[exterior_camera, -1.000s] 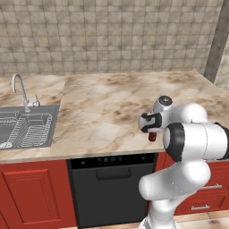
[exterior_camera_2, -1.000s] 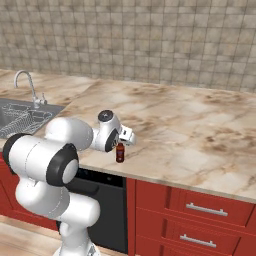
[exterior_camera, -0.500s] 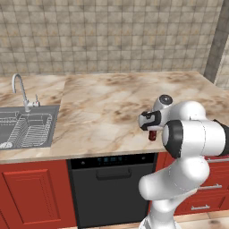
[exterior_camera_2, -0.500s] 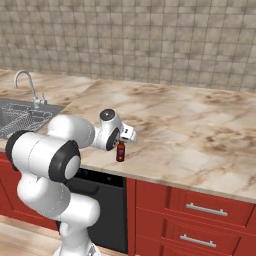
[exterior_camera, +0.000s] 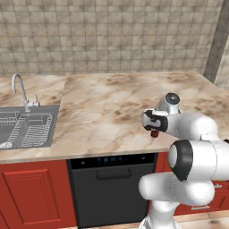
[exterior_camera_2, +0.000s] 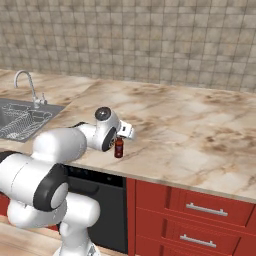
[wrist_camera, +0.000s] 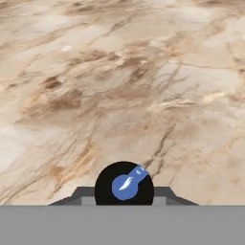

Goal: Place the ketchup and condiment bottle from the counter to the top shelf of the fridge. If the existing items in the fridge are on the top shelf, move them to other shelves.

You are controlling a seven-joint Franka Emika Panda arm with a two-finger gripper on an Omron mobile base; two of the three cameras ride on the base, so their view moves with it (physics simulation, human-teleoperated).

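- One bottle [exterior_camera_2: 118, 148] hangs upright in the gripper just off the counter [exterior_camera_2: 200, 135], near the front edge, above the seam between the black appliance and the red cabinets. It is small, slim and red-orange with a black cap, so it looks like the condiment bottle.
- From the hand view, the bottle's round black cap [wrist_camera: 124, 186] shows from straight above, with a blue mark on it, sitting right between the finger tips.
- One gripper [exterior_camera_2: 120, 136] is clenched on the bottle's upper part; the bottle's foot is just clear of the stone.
- In the left base view the same bottle [exterior_camera: 154, 133] peeks out under the gripper [exterior_camera: 153, 125], only its red lower part showing.
- One white arm [exterior_camera_2: 65, 145] bends low over the counter edge, its wrist reaching from the left toward the bottle.
- One sink [exterior_camera: 24, 129] is set into the counter well to the left of the bottle, with one curved tap [exterior_camera: 20, 91] behind it and a wire rack inside.
- One black appliance [exterior_camera: 112, 188] sits below the counter front.
- Red cabinet fronts flank it; two drawers [exterior_camera_2: 200, 210] with metal handles show on the right, stacked one above the other.
- A tiled wall [exterior_camera_2: 150, 40] runs behind the counter.
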